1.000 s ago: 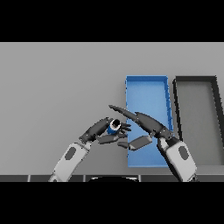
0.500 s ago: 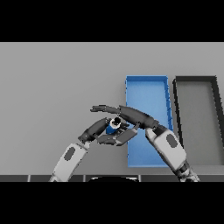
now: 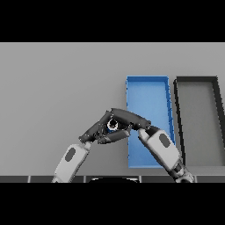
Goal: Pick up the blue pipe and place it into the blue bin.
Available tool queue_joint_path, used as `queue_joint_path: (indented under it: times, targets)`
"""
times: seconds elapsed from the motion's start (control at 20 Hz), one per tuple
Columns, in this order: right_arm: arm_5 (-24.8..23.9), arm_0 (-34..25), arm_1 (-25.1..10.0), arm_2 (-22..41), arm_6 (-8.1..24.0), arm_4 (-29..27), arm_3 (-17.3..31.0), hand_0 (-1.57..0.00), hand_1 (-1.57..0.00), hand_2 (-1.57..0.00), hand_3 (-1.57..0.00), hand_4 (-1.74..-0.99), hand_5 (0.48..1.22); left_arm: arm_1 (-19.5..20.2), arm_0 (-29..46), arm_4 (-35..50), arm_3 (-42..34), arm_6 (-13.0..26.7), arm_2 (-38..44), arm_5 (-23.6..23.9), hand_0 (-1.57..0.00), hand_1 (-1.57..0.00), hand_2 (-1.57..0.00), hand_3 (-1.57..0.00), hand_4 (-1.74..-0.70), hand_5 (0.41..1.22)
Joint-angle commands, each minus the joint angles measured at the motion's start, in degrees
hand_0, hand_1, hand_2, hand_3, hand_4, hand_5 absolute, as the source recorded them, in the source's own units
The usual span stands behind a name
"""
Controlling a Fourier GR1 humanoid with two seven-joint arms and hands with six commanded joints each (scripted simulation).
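The blue pipe (image 3: 113,125) shows only as a small blue and white end between my two hands, just left of the blue bin (image 3: 147,88). My right hand (image 3: 130,119) reaches in from the lower right. Its fingers arch over the top of the pipe and its thumb curls below, so it is shut on the pipe. My left hand (image 3: 93,132) comes in from the lower left with fairly straight fingers and lies against the pipe's left side. Most of the pipe is hidden by the fingers.
A dark grey bin (image 3: 196,83) stands right of the blue bin, its long side parallel to it. My right forearm (image 3: 161,147) lies across the blue bin's near right corner. Grey table (image 3: 57,88) stretches to the left and behind.
My right hand has swung left from over the bin's edge and closed over the pipe. The left hand has stayed beside the pipe, shifting slightly.
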Motion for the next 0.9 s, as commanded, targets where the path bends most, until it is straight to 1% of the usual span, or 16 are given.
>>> queue_joint_path:
  times: [0.0, 0.1, 0.15, 0.2, 0.3, 0.4, 0.45, 0.5, 0.55, 0.6, 0.65, 0.7, 0.75, 0.85]
  targets:
    - [0.14, 0.3, -0.81, 0.02, -0.28, 0.84, -0.43, -1.43, -1.43, -1.43, -1.3, -1.665, 0.987, 0.08, -0.06, 0.28, 0.08, 0.41, 0.52, -0.58, -1.57, -1.57, -1.57, -1.46, -1.71, 1.221]
    - [-0.56, 0.92, -0.46, 1.25, -2.58, 2.43, -1.13, -1.48, -1.48, -1.48, -1.4, -1.692, 1.071, -0.32, -0.16, -0.23, -0.16, 0.72, 0.79, -1.07, -1.57, -1.57, -1.57, -1.44, -1.72, 1.221]
    - [-0.48, 0.66, -0.88, 1.05, -2.9, 2.42, -0.88, -1.5, -1.5, -1.5, -1.43, -1.702, 1.101, -0.77, -0.24, -0.74, 0.05, 0.62, 0.68, -0.94, -1.57, -1.57, -1.57, -1.44, -1.73, 1.221]
    - [-0.61, -0.36, -0.76, 0.59, -2.28, 1.93, -0.61, -1.51, -1.51, -1.51, -1.46, -1.71, 1.125, -1.19, -0.57, -0.97, -0.18, 0.78, 0.74, -0.35, -1.57, -1.57, -1.57, -1.43, -1.73, 1.221]
    - [-1.11, 0.17, 0.38, 0.48, -0.82, 1.65, -0.9, -1.53, -1.53, -1.53, -1.5, -1.721, 1.16, -0.49, -0.03, -1.2, -0.41, -0.34, 0.73, -0.38, -1.57, -1.57, -1.57, -1.43, -1.73, 1.221]
    - [-2.16, 1.19, 1.27, 0.55, -2.67, 2.84, -1.53, -1.55, -1.55, -1.55, -1.53, -1.728, 1.182, -0.06, 0.43, -1.83, -1.6, -0.41, 0.78, 0.17, -1.57, -1.57, -1.57, -1.42, -1.73, 1.221]
    - [-2.5, 1.64, 1.45, 0.73, -3.45, 3.65, -1.92, -1.55, -1.55, -1.55, -1.54, -1.731, 1.19, 0.37, 0.26, -3.34, -1.7, -1.62, 0.85, 1.06, -1.57, -1.57, -1.57, -1.45, -1.72, 1.221]
    - [-2.77, 1.78, 1.32, 0.66, -4.33, 4.27, -2.16, -1.56, -1.56, -1.56, -1.54, -1.733, 1.196, 0.62, 0.67, -4.84, -2.24, -2.03, 0.46, 1.58, -1.46, -1.34, -1.29, -1.17, -1.6, 1.221]
    - [-3.33, 1.3, 1.74, 0.83, -3.8, 4.82, -1.84, -1.56, -1.56, -1.56, -1.55, -1.734, 1.201, 1.39, 0.38, -4.24, -2.23, -1.5, 0.95, -0.13, -1.17, -1.07, -1.03, -0.93, -1.47, 1.221]
    - [-3.63, 1.5, 1.65, 0.82, -2.04, 4.02, -2.66, -1.56, -1.56, -1.56, -1.55, -1.736, 1.205, 1.64, -0.66, -4.27, -0.94, -2.65, 1.3, -1.83, -0.94, -0.86, -0.83, -0.75, -1.37, 1.221]
    - [-3.82, 1.45, 1.94, 0.86, -0.53, 3.71, -2.41, -1.56, -1.56, -1.56, -1.56, -1.737, 1.208, 1.87, -0.25, -5.38, -0.76, -3.16, 0.8, -2.8, -0.75, -0.69, -0.66, -0.6, -1.28, 1.221]
    - [-3.54, 1.24, 1.93, 0.63, 0.7, 3.33, -2.42, -1.56, -1.56, -1.56, -1.56, -1.738, 1.211, 2.2, 0.14, -5.81, -0.74, -3.66, 0.79, -3.85, -0.6, -0.55, -0.53, -0.48, -1.21, 1.221]
    - [-3.83, 1.4, 2.56, 0.71, 1.92, 4.12, -2.67, -1.57, -1.57, -1.57, -1.56, -1.738, 1.213, 2.45, -0.07, -6.78, -0.77, -3.04, 1.0, -4.16, -0.48, -0.44, -0.42, -0.38, -1.14, 1.132]
    - [-3.09, 1.79, 2.82, 0.28, 1.32, 5.29, -2.84, -1.57, -1.57, -1.57, -1.56, -1.739, 1.216, 2.09, -0.43, -6.56, -0.89, 0.52, 1.55, -3.81, -0.31, -0.28, -0.27, -0.24, -1.05, 0.938]
